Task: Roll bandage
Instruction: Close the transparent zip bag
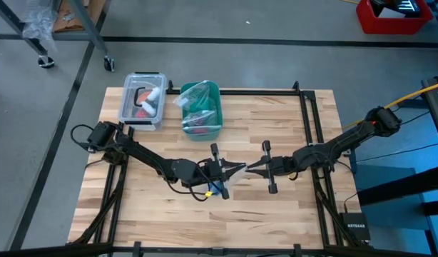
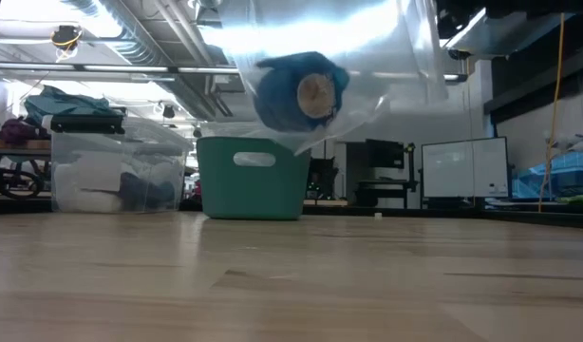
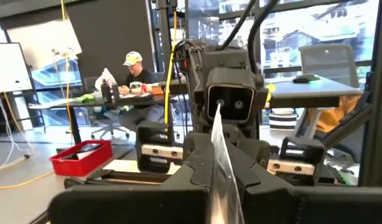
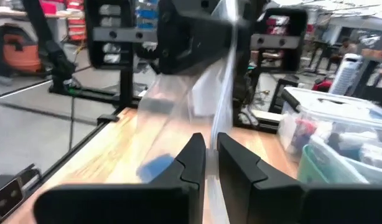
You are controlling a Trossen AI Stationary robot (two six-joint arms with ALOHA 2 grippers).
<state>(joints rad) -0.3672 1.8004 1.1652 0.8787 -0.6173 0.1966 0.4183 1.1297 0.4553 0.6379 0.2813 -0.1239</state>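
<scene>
The bandage (image 2: 293,90) already looks rolled into a fat blue roll with a tan middle, sitting inside a clear bag (image 2: 367,57) that hangs under and between the left hand (image 1: 230,171) and right hand (image 1: 253,169), both pinched shut on the bag above the desk (image 1: 276,128).

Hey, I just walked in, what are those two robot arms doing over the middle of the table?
Both arms meet over the middle of the wooden table, holding a clear plastic bag up in the air between them. The left gripper and the right gripper each pinch an edge of it. Inside the bag sits the bandage, already a small blue roll, hanging clear of the tabletop. Behind stand a teal bin and a clear lidded box.
</scene>
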